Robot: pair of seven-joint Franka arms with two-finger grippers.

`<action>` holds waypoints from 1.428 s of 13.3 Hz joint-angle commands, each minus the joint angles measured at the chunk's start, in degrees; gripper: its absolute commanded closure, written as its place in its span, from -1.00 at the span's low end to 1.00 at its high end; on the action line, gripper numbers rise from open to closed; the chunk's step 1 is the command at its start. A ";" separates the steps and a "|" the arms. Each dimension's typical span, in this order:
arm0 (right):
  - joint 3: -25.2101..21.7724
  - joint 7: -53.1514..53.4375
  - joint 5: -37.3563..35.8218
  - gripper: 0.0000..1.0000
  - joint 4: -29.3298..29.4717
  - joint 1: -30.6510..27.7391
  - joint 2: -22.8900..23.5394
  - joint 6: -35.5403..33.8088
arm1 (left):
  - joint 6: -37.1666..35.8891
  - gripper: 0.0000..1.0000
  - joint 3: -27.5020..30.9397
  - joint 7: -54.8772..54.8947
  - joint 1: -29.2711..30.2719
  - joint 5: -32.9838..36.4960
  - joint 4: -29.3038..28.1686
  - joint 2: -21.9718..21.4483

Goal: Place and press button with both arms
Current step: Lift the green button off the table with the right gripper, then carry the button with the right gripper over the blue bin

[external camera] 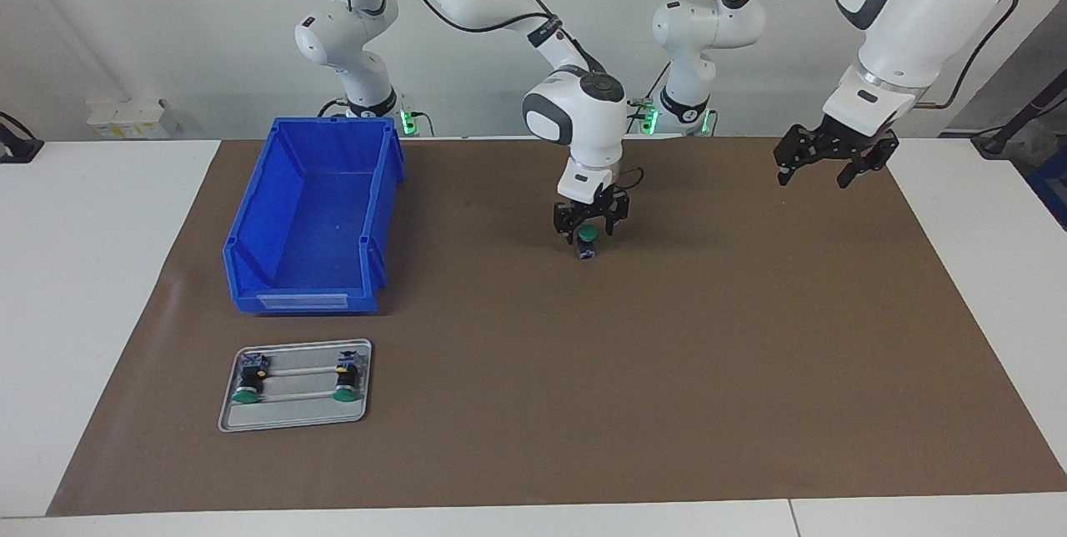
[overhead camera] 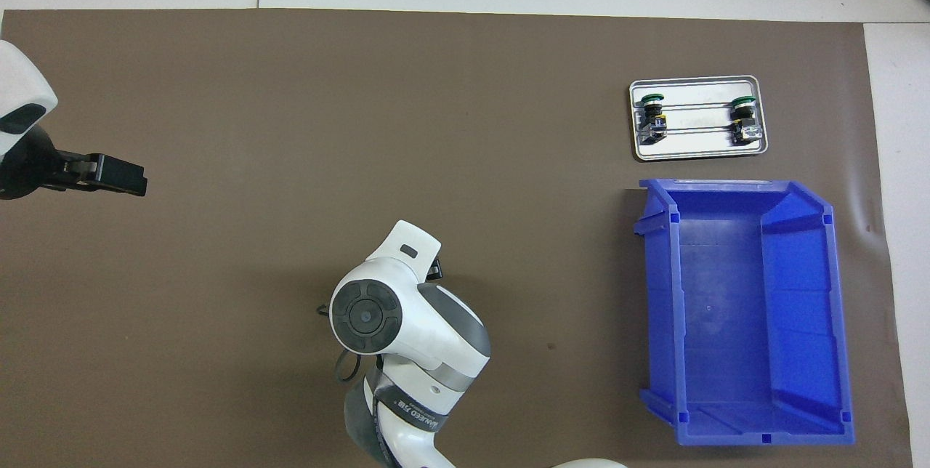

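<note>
The button [external camera: 588, 240] stands upright on the desk [external camera: 667, 353], green cap uppermost, directly beneath the right hand [external camera: 590, 224], whose fingers flank it, grip uncertain; the left hand [external camera: 834, 155] waits wide open, well apart.

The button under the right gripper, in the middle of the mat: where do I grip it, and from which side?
Grip the black body just under the green cap, coming straight down. The button stands upright on the mat, cap up, directly beneath the right gripper, whose fingers flank it; the cap's overhang should stop slipping.
</note>
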 commanded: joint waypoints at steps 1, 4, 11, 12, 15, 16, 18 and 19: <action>-0.36 0.03 -2.12 1.00 -1.78 0.36 -1.45 1.00 | 0.27 -1.00 -0.14 -0.69 0.25 0.76 -1.64 -1.64; -0.36 0.74 -4.14 1.00 -0.55 -0.16 -1.10 0.92 | 0.27 -1.00 -0.14 -0.69 0.16 0.76 -1.64 -1.64; -0.89 1.97 -4.32 1.00 -0.28 -4.90 -10.48 -7.15 | 0.27 -1.00 -0.14 -0.69 0.25 0.76 -1.64 -1.64; -0.89 1.54 -4.67 1.00 -0.72 -6.65 -12.94 -9.26 | 0.27 -1.00 -0.14 -0.69 0.25 0.76 -1.64 -1.64; -0.80 1.27 -8.35 1.00 -0.98 -12.27 -17.69 -15.60 | 0.27 -1.00 -0.14 -0.69 0.16 0.76 -1.64 -1.64; -0.71 0.14 -8.62 1.00 -1.51 -15.16 -19.62 -16.13 | 0.27 -1.00 -0.14 -0.69 0.16 0.76 -1.64 -1.64; -0.62 -7.56 -8.45 1.00 -3.09 -21.57 -24.02 -16.75 | 0.27 -1.00 -0.05 -0.69 0.25 0.76 -1.64 -1.64; -0.62 -11.44 -8.19 1.00 -3.61 -24.57 -25.60 -18.23 | 0.27 -1.00 -0.14 -0.60 0.16 0.76 -1.64 -1.64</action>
